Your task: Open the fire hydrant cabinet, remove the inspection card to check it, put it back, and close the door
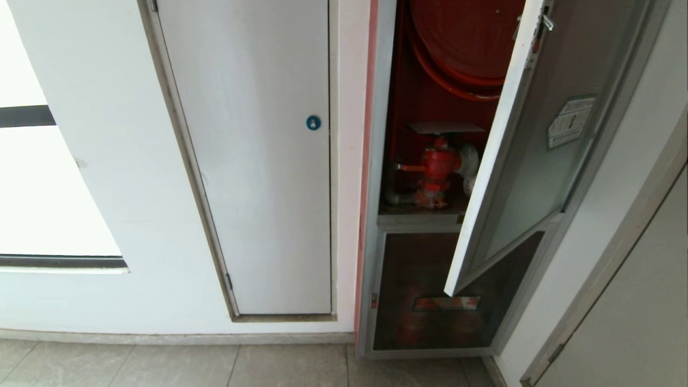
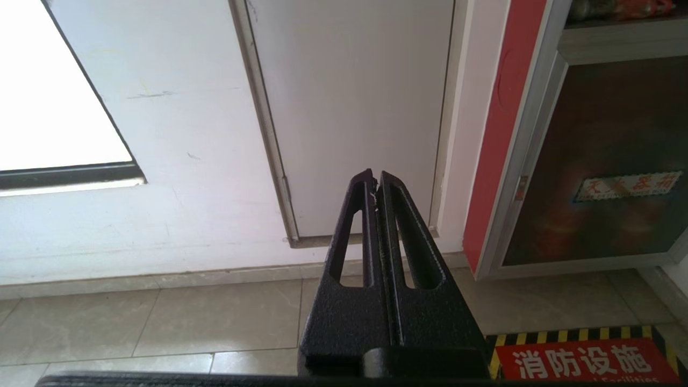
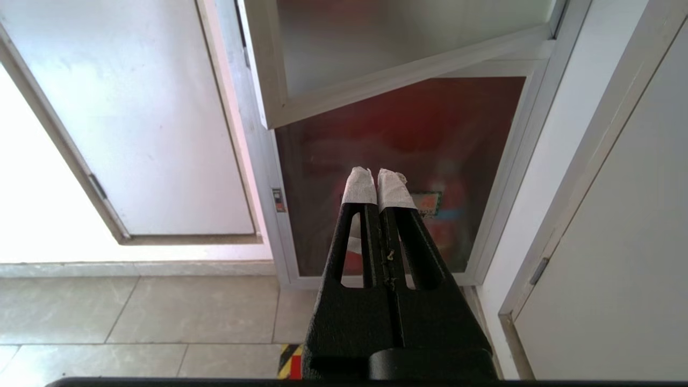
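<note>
The fire hydrant cabinet (image 1: 376,161) stands in the wall at right, its red inside showing a hose reel (image 1: 467,37) and a red valve (image 1: 438,166). A thin whitish sheet, the inspection card (image 1: 446,128), lies flat just above the valve. The door (image 1: 532,161), tinted glass with a hexagonal sticker (image 1: 571,121), hangs partly open, and its lower corner (image 3: 387,48) shows above my right gripper. My left gripper (image 2: 375,180) is shut and empty, low, facing the white wall. My right gripper (image 3: 376,177), tips wrapped in white tape, is shut and empty below the door. Neither arm appears in the head view.
A plain white door (image 1: 258,161) with a blue round lock (image 1: 313,122) sits left of the cabinet. Below the open door is a smaller glass door (image 1: 430,290) with a red label strip (image 1: 446,303). A red and yellow-black floor marking (image 2: 586,360) lies on the tiles. A grey door frame (image 1: 607,269) stands at far right.
</note>
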### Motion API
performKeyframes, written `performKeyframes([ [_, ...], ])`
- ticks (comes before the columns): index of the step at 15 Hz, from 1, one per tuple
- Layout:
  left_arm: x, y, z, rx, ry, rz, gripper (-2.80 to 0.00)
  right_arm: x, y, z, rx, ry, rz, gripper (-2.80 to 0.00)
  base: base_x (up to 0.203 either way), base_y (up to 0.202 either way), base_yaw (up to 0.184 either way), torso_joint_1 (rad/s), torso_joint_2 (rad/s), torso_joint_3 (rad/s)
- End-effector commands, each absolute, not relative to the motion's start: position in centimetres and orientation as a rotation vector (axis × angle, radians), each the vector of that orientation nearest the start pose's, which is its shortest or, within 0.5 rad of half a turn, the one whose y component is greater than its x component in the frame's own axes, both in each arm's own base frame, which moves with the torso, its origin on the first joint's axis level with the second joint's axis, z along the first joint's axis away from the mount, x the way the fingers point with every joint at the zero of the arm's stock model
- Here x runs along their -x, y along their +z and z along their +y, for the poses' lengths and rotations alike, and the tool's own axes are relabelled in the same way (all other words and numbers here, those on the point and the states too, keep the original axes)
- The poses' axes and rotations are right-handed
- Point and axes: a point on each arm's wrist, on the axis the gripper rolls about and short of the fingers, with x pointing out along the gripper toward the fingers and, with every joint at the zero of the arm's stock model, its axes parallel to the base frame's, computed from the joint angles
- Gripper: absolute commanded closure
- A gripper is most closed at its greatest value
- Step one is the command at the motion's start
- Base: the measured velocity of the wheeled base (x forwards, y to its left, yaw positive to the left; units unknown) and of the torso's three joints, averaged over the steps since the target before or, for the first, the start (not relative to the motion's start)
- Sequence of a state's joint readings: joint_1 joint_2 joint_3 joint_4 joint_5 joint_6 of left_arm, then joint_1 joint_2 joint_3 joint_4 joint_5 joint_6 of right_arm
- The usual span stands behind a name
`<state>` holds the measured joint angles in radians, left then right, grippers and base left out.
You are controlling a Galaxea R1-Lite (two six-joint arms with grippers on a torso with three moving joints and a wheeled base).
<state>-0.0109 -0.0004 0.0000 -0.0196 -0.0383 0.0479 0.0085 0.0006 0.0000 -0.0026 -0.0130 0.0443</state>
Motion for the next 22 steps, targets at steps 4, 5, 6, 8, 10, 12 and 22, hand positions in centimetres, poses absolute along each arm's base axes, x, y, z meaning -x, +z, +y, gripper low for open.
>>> performKeyframes([
  [4,2.2,7.4,-0.1,-0.048,-0.049,-0.009,0.00,2.0,10.6,0.1,-0.073,0.049,0.013,0.00,0.000,0.000,0.000,0.000,0.00,0.000],
  [5,2.2,7.4,-0.1,-0.048,-0.049,-0.009,0.00,1.7,11.5,0.1,-0.093,0.069,0.029,0.00,0.000,0.000,0.000,0.000,0.00,0.000],
  [6,2.2,7.4,-0.1,-0.048,-0.049,-0.008,0.00,1.2,12.5,0.2,-0.107,0.092,0.054,0.00,0.000,0.000,0.000,0.000,0.00,0.000],
  [8,2.2,7.4,-0.1,-0.048,-0.049,-0.009,0.00,0.0,14.6,0.3,-0.124,0.139,0.097,0.00,0.000,0.000,0.000,0.000,0.00,0.000],
  [10,2.2,7.4,-0.1,-0.048,-0.049,-0.009,0.00,-1.5,17.0,0.4,-0.145,0.191,0.132,0.00,0.000,0.000,0.000,0.000,0.00,0.000],
  [12,2.2,7.4,-0.1,-0.048,-0.049,-0.007,0.00,-3.2,19.0,0.7,-0.159,0.284,0.155,0.00,0.000,0.000,0.000,0.000,0.00,0.000],
  [22,2.2,7.4,-0.1,-0.048,-0.049,-0.007,0.00,-15.4,24.5,4.8,-0.139,0.497,0.278,0.00,0.000,0.000,0.000,0.000,0.00,0.000],
])
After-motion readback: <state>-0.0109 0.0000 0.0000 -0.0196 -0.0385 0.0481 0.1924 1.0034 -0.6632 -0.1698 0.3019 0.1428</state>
